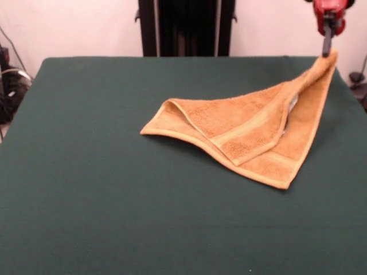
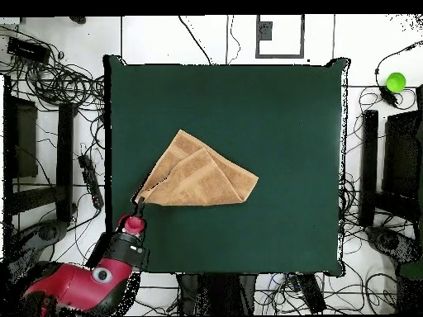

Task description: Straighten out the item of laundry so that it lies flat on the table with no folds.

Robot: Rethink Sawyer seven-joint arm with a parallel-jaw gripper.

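The orange-tan towel [image 1: 246, 129] lies folded on the dark green table [image 1: 86, 189], right of the middle. One layer is doubled over, with a woven band showing on the folded flap. Its far right corner is pulled up off the table to my gripper [image 1: 327, 50], which is shut on that corner at the table's far right edge. In the overhead view the towel [image 2: 198, 177] sits left of the table's [image 2: 289, 124] centre, and its lower-left corner runs to the gripper [image 2: 139, 208] near the left edge. The white label barely shows in a fold.
The black pedestal [image 1: 183, 26] stands behind the table's far edge. Cables and dark gear [image 2: 49, 91] lie on the floor round the table. A green ball [image 2: 396, 81] sits off the table at the overhead view's upper right.
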